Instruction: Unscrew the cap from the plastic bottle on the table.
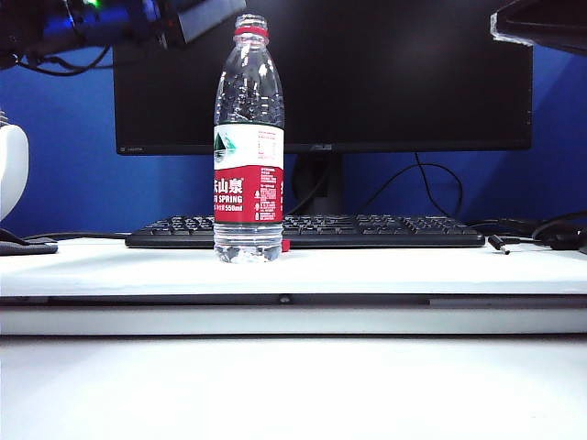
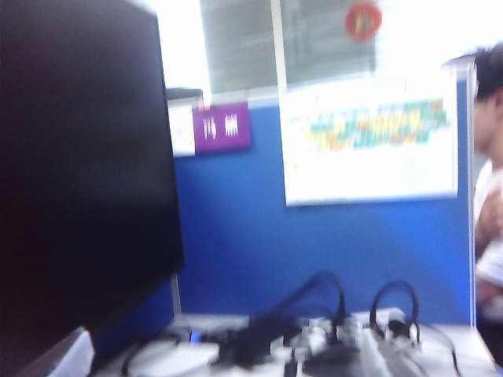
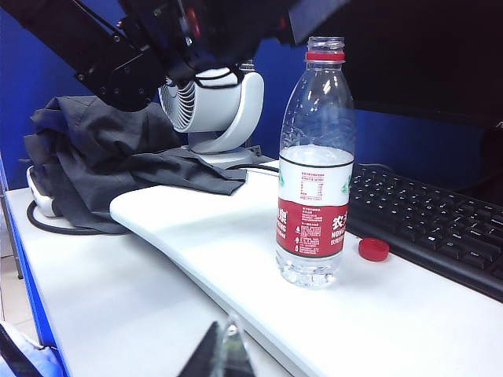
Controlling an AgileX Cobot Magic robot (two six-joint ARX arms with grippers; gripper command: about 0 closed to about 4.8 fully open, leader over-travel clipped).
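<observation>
The cap point(image 3: 374, 250) is already off: it lies flat on the bench point(image 1: 385, 270) just right of the plastic bottle point(image 1: 249, 137) at its base, against the front edge of the black keyboard point(image 1: 367, 229). In the exterior view only a red sliver of it shows beside the bottle's foot. The bottle stands upright left of centre in that view, its mouth open, with only the thin red ring left on the neck.

By the look of it the cap is light, stiff and ribbed, so it should give good purchase across its sides but will skid if nudged. The bottle seems nearly empty, thin-walled and easily dented or tipped; the firmest place to hold it is probably the labelled waist, or the neck just below the ring.

The left pincer's two fingertips show, spread wide apart, at the bottom edge of its own blurred wrist view, which looks past the monitor point(image 2: 78, 173) at a blue partition; the dark arm at the upper left of the exterior view does not show its jaws. The right pincer point(image 3: 224, 353) sits at the bottom edge of its wrist view, pressed together on nothing, well apart from the bottle. A fan point(image 3: 216, 106) and dark cloth point(image 3: 102, 157) lie beyond.
</observation>
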